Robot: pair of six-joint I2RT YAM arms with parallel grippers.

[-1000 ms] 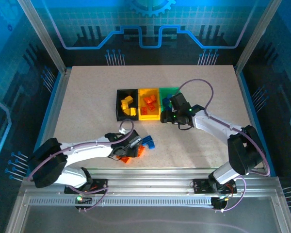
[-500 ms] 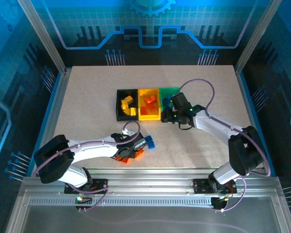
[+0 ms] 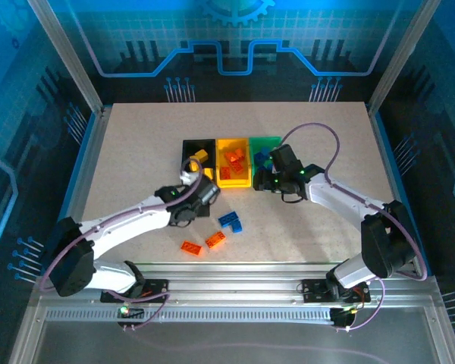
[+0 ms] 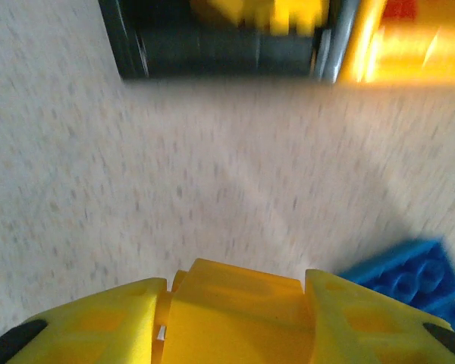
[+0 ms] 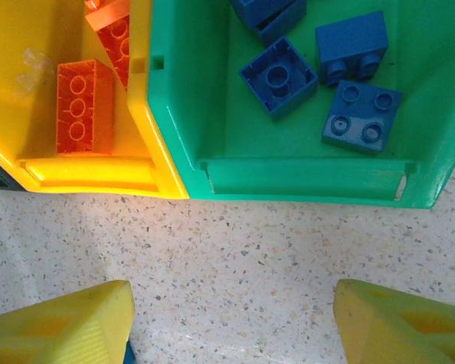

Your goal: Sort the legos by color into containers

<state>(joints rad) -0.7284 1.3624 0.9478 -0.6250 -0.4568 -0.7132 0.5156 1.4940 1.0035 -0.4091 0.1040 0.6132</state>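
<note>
- left gripper point(image 4: 233, 294): clenched on one yellow brick point(image 4: 235, 326), which sits squarely between its two fingers.
- change: a second ago this gripper stood wider and low among the loose pieces at the near edge of the desk point(image 3: 136, 152). it has since closed, lifted clear and travelled up toward the bins.
- black bin point(image 4: 212, 57): straight ahead of the left gripper, near but not yet beneath it. yellow pieces are already inside.
- yellow bin point(image 4: 409, 61): ahead and to the right of the left gripper, joined to the black one.
- blue brick point(image 4: 409, 277): on the desk just right of the left gripper, apart from it.
- orange bricks point(image 3: 215, 240): two, on the desk behind the left gripper, now uncovered.
- right gripper point(image 5: 231, 322): released, fingers wide with bare desk between them. its place is unchanged over the second.
- green bin point(image 5: 303, 178): just ahead of the right gripper. blue bricks point(image 5: 279, 76) lie in it.
- reading: the pick looks complete and the carry is under way. a drop into the black bin seems the likely next step. at least three loose pieces remain to sort.
</note>
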